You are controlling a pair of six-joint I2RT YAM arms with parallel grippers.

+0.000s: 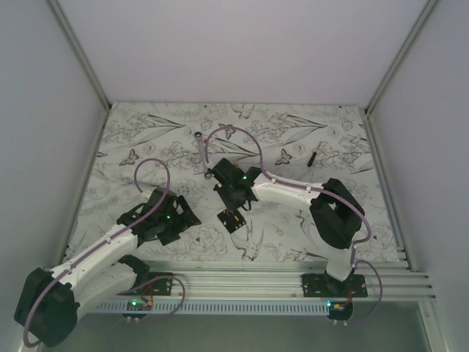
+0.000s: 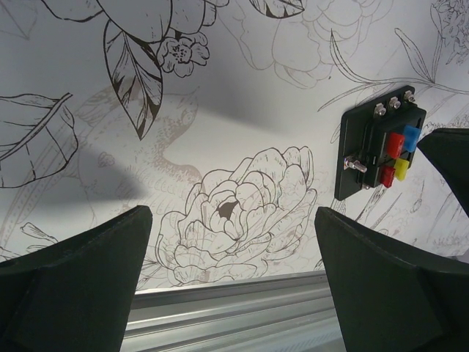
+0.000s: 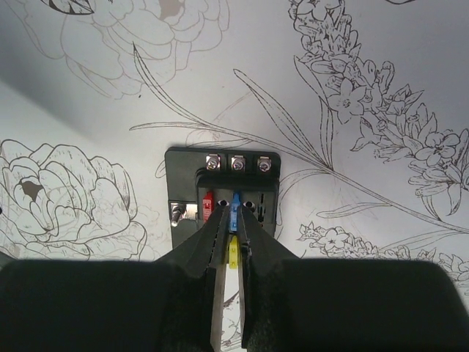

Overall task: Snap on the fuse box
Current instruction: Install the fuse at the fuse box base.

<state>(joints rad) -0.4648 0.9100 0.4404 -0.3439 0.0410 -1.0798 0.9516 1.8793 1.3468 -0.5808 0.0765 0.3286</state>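
Right wrist view puts the fuse box [image 3: 223, 183] flat on the flower-print table cover [image 3: 381, 66], at 12 o'clock of the fingers, its three screw terminals along the far edge. The right gripper [image 3: 233, 238] is closed to a thin slit over the box's face. The blue fuse sits between the tips, seemingly pinched, the yellow fuse shows through the slit, and the red fuse [image 3: 207, 207] is at 9 o'clock of them. Nothing braces the box, so a push that is off vertical would likely skate or tip it rather than seat anything. If the fingers lift while pinching, the blue fuse may pull out or drag the box up with it, and the tips could also knock the yellow or red one beside it. The left gripper [image 1: 165, 216], jaws spread wide and holding nothing, hangs at 9 o'clock of the box in the top view, near it but apart, so it gives no support. A sideways slide would carry the box toward it. The silver wrench [image 1: 199, 150] lies well clear at 12 o'clock.
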